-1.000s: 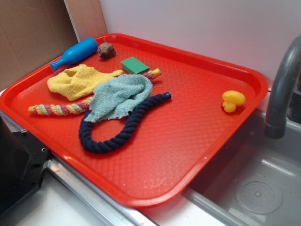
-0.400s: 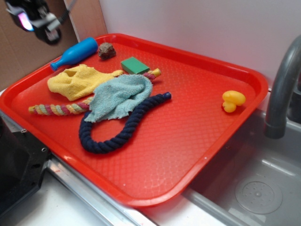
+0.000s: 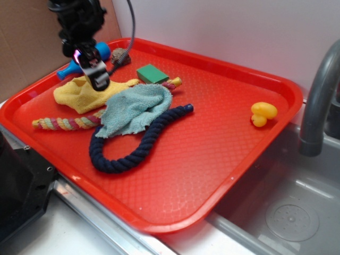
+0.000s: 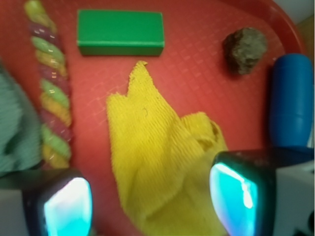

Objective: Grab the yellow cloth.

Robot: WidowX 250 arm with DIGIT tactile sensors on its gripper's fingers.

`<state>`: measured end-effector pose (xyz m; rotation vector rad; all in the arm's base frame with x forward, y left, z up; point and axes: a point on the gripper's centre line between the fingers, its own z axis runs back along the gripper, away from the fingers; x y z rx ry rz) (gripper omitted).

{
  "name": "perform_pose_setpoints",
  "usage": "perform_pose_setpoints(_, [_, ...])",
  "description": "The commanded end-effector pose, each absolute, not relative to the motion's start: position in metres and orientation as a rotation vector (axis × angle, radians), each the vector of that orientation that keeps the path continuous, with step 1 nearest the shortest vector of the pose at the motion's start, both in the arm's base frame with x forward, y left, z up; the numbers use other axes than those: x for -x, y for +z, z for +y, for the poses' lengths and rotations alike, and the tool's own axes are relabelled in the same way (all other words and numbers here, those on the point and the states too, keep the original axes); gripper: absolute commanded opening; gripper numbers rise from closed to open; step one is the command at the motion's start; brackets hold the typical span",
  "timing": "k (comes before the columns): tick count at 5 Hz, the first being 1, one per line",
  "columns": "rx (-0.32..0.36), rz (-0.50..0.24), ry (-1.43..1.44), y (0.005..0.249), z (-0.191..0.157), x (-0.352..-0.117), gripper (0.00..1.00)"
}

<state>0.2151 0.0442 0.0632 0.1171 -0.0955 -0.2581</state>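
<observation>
Arriving from upper left within a second, gripper [image 4: 150, 196] now hangs over yellow cloth [image 4: 162, 167], jaws spread wide, empty; cloth lies between fingers, unmoved — descent remains.

White wall [image 3: 223, 26], cardboard panel [image 3: 26, 42], grey faucet [image 3: 319, 101] over steel sink [image 3: 287, 212]

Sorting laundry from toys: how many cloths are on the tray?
2. The yellow cloth lies at the tray's back left under the gripper; the teal cloth lies beside it, draped over the ropes. None looks hidden.
</observation>
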Motion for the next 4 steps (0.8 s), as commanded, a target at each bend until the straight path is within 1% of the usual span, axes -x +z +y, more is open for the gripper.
perform_pose_setpoints(1, [-0.116,-0.034,-0.213,0.035,0.058,-0.201,1.00])
perform_pose_setpoints(3, [-0.115,-0.028,-0.142,0.040,0.086,-0.184,1.00])
perform_pose_setpoints(4, [-0.121,-0.055,-0.117,0.055,0.097,-0.181,1.00])
